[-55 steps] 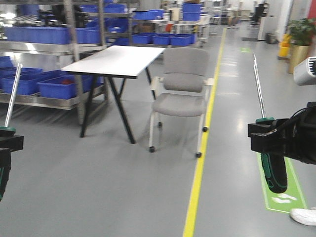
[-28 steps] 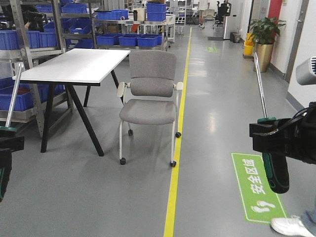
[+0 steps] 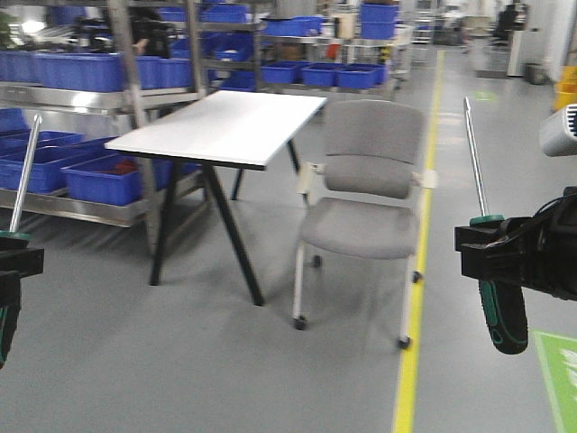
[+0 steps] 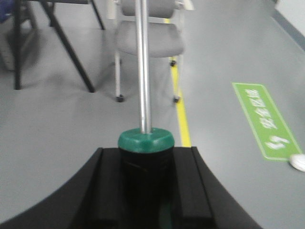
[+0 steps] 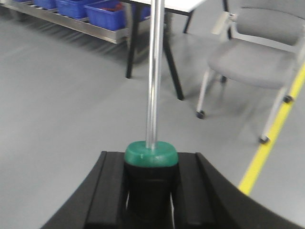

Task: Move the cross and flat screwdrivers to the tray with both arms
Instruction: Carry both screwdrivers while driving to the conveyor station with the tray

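**Both screwdrivers in hand, no tray in view**

Left gripper (image 4: 145, 160) pinches the left screwdriver (image 4: 143, 71) by its handle, shaft up. Right gripper (image 5: 151, 174) pinches the right screwdriver (image 5: 155, 71) likewise. Both are well short of the table (image 3: 225, 122). Risk: a base jolt levers the long shafts and a handle slips.

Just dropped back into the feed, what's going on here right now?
Each arm holds one screwdriver with its shaft pointing up. The left hand is shut on the handle of the left screwdriver, and the right hand on the handle of the right screwdriver. I cannot tell which is cross and which is flat. Ahead stand a white table and a grey chair; no tray is in view.
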Controlling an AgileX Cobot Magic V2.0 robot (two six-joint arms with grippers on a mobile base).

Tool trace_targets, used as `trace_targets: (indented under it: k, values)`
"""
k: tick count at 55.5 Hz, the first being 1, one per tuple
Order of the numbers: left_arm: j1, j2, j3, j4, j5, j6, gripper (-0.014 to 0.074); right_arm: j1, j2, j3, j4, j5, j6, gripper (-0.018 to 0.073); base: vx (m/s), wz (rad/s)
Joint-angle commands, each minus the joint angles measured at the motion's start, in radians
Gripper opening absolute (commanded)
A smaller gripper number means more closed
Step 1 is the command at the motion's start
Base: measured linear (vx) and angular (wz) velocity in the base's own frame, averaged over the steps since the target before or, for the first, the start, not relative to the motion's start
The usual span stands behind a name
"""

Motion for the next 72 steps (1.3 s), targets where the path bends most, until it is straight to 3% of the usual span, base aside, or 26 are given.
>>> trace_targets:
  k: [1, 72]
  values:
    - [-0.003, -0.016, -0.031, -0.029, -0.082, -0.008, 0.0000, -0.001, -0.020, -0.038, -0.002, -0.090, -0.007, -0.0008, 0.52, 0.56]
    - [-0.003, -0.016, -0.031, -0.030, -0.082, -0.008, 0.0000, -0.002, -0.020, -0.038, -0.002, -0.076, -0.007, -0.0008, 0.60, 0.57]
